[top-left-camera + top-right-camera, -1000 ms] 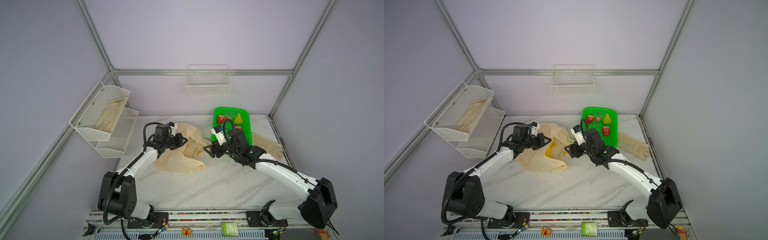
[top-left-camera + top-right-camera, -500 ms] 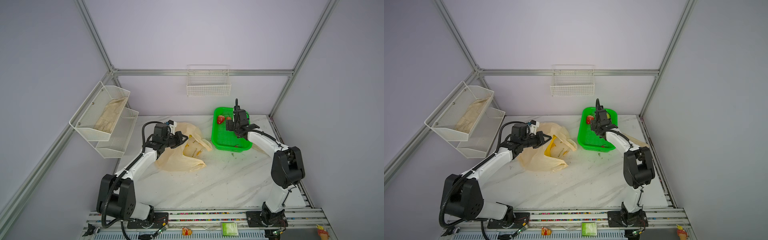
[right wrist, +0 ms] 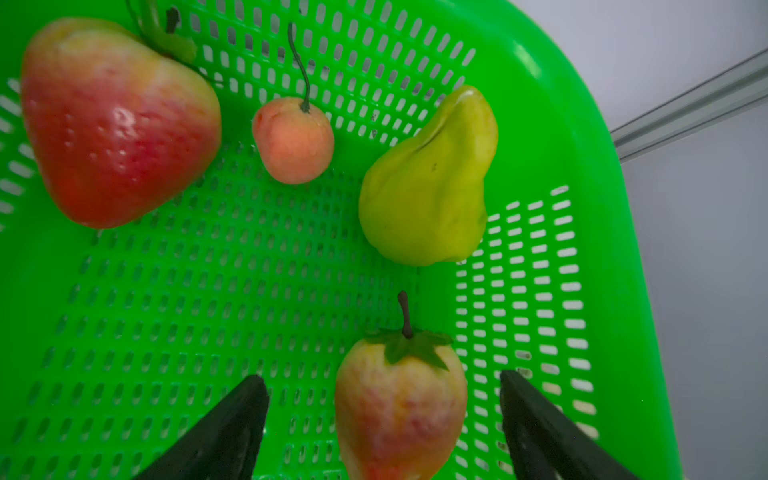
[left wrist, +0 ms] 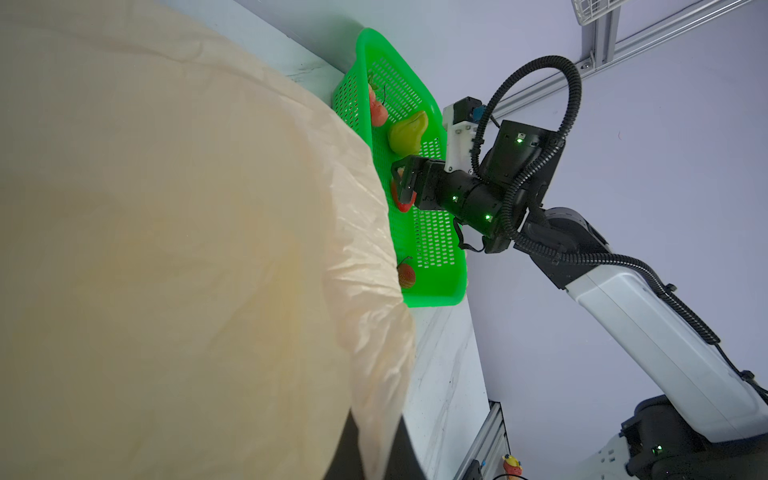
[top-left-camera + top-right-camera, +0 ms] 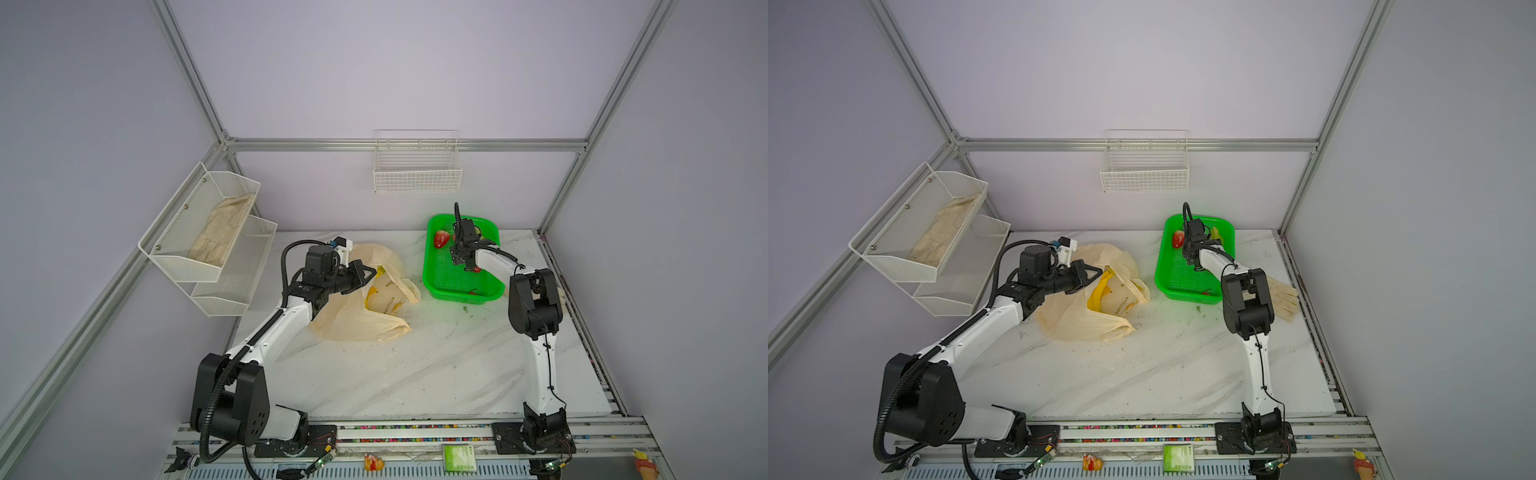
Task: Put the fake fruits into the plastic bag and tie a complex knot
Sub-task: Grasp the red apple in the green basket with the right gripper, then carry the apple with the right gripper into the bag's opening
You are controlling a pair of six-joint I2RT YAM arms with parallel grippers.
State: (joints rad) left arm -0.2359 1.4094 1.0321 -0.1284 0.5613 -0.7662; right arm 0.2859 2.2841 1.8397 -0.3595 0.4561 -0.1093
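The peach plastic bag point(image 5: 357, 320) lies open at mid-table with the yellow banana bunch point(image 5: 1098, 291) inside its mouth. My left gripper point(image 5: 368, 272) is shut on the bag's upper edge point(image 4: 374, 419) and holds it up. My right gripper point(image 3: 383, 377) stands open inside the green basket point(image 5: 436, 286), one finger on each side of a pale strawberry point(image 3: 399, 407), not touching it. Beyond it lie a big red strawberry point(image 3: 116, 124), a stemmed cherry point(image 3: 293, 143) and a yellow-green pear point(image 3: 428, 187). No knot shows.
Another small red fruit point(image 4: 406, 276) lies near the basket's front wall. Beige gloves point(image 5: 1283, 299) lie right of the basket, by the table edge. Wire racks point(image 5: 208, 249) hang on the left wall and a wire basket point(image 5: 415, 170) on the back wall.
My right arm swung from the bag's mouth back to the green basket, and its jaws opened wider over the pale strawberry. The left gripper kept hold of the bag.
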